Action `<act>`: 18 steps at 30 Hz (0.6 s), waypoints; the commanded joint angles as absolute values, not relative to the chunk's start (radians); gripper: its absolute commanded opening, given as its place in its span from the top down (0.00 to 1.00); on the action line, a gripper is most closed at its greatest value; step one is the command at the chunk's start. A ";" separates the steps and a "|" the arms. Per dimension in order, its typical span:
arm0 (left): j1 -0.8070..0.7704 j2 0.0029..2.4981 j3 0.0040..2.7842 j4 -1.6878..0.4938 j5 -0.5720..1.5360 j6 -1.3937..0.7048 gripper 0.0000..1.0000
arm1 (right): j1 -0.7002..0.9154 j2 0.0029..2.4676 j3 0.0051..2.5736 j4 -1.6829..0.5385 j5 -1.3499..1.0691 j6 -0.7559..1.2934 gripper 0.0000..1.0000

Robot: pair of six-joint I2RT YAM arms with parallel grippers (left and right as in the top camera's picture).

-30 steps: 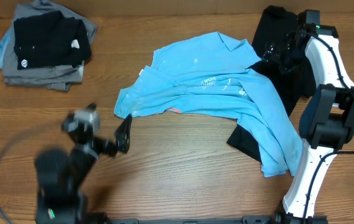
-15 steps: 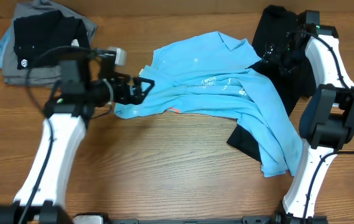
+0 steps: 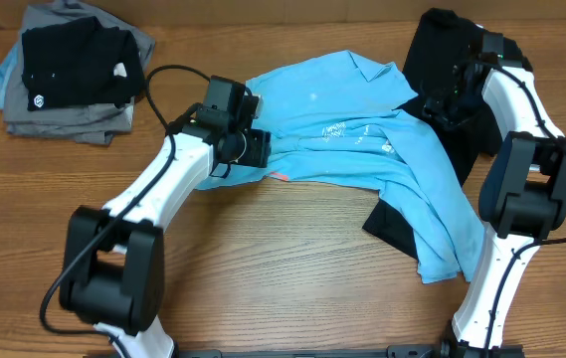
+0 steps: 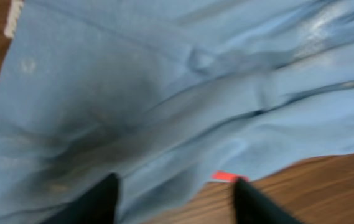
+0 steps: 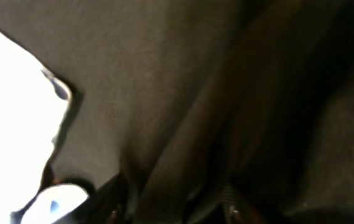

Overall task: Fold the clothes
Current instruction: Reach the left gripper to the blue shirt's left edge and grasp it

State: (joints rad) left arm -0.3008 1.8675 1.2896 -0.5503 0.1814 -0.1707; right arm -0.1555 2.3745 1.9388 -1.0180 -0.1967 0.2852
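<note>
Well, one light blue T-shirt [image 3: 352,139] lay crumpled on the tabletop [image 3: 283,268], one black garment [image 3: 437,50] under its right end. Left gripper [image 4: 175,198] stood spread over its left edge; right gripper [image 5: 170,202], against the black garment, was about half open.

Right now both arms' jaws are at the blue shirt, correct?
No. Only the left jaws are at the blue shirt; the right jaws are at the black garment, as the right wrist view shows.
</note>
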 commanded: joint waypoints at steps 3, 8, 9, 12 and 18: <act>-0.294 1.965 1.311 -0.523 0.154 -0.171 0.71 | -0.151 2.374 1.897 -1.007 -0.196 0.289 0.66; -0.293 2.025 1.311 -0.518 0.154 -0.172 0.85 | -0.151 2.378 1.840 -0.978 -0.186 0.294 0.81; -0.293 2.035 1.311 -0.520 0.154 -0.173 0.88 | -0.151 2.378 1.826 -0.973 -0.159 0.320 0.88; -0.287 2.057 1.311 -0.535 0.142 -0.173 0.96 | -0.151 2.378 1.795 -0.967 -0.065 0.381 0.96; -0.227 2.070 1.311 -0.615 -0.002 -0.236 0.96 | -0.177 2.378 1.793 -0.976 0.060 0.423 0.96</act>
State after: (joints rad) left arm -0.2806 2.0235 1.3170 -0.5774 0.1261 -0.1989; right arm -0.1440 2.3356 1.8481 -0.9440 -0.1238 0.3748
